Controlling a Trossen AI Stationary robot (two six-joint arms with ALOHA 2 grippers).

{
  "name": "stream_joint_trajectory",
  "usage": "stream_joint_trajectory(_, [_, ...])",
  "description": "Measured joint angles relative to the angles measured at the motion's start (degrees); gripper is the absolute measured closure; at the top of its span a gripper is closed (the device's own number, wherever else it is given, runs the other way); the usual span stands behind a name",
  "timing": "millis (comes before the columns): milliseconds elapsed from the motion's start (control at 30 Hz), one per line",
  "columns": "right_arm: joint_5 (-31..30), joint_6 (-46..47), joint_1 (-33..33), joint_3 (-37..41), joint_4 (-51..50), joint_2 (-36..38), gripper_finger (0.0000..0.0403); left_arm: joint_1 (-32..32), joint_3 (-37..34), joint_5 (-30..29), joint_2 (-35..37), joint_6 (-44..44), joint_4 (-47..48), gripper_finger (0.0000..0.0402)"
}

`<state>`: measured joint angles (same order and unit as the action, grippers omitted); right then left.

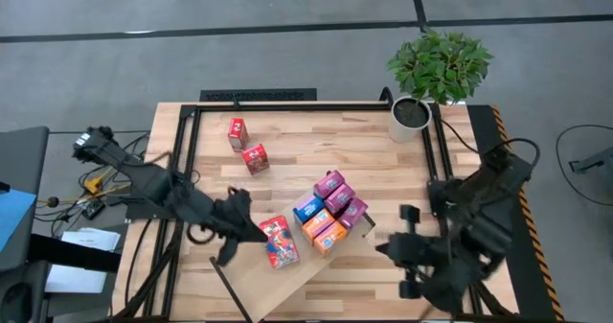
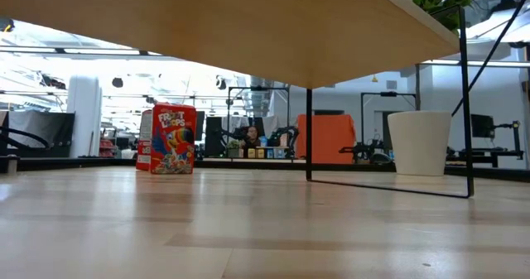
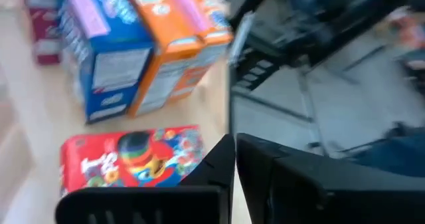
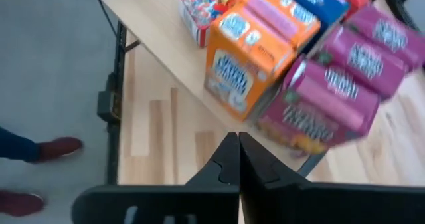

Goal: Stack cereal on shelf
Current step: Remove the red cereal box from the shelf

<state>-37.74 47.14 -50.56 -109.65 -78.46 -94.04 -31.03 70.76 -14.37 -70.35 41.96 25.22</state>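
The shelf (image 1: 251, 283) is a pale board that crosses the table's near middle at a slant, raised on thin black legs. On it lies a red cereal box (image 1: 279, 241), flat on its back. To that box's right stands a tight cluster of blue, orange and magenta boxes (image 1: 329, 211). Two more red boxes (image 1: 246, 145) stand on the tabletop at the far left; one of them (image 2: 172, 138) shows in the low view. My left gripper (image 1: 251, 229) is shut just left of the lying red box (image 3: 129, 159). My right gripper (image 4: 238, 156) is shut off the cluster's right end, above the tabletop.
A potted plant in a white pot (image 1: 412, 115) stands at the table's far right corner. A black metal frame (image 1: 316, 104) runs along the table's edges. In the low view the shelf's underside (image 2: 248, 22) spans overhead. A person's shoes (image 4: 40, 147) show on the floor.
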Motion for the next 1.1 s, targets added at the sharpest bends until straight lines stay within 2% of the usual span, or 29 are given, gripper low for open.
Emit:
stream_joint_trajectory(67, [-2.36,3.04,-1.88,0.00,-1.15,0.02,0.0390,-1.62,3.28,-3.22,-3.69,1.78,4.25,0.0400])
stream_joint_trajectory(167, [-5.19,5.72,-3.73,1.13,-1.39,0.02,0.0380,-3.39,7.66,-4.65,-9.29,3.54,9.75,0.0401])
stream_joint_trajectory(533, [-5.41,10.53,-5.77,5.95,-1.79,0.02,0.0388,-6.92,21.74,-3.91,-24.85,4.80,10.21,0.0401])
stream_joint_trajectory(700, [-4.02,11.32,-5.79,7.03,-1.49,0.02,0.0374,-7.60,22.45,-3.76,-29.15,7.38,11.37,0.0401])
stream_joint_trajectory(833, [-3.93,11.52,-5.99,7.63,-1.39,0.02,0.0370,-7.58,22.49,-4.14,-30.35,9.90,16.33,0.0401])
stream_joint_trajectory(1100, [-3.78,11.52,-6.03,8.96,-0.36,0.00,0.0386,-6.33,22.56,-15.18,-30.11,16.72,37.89,0.0401])
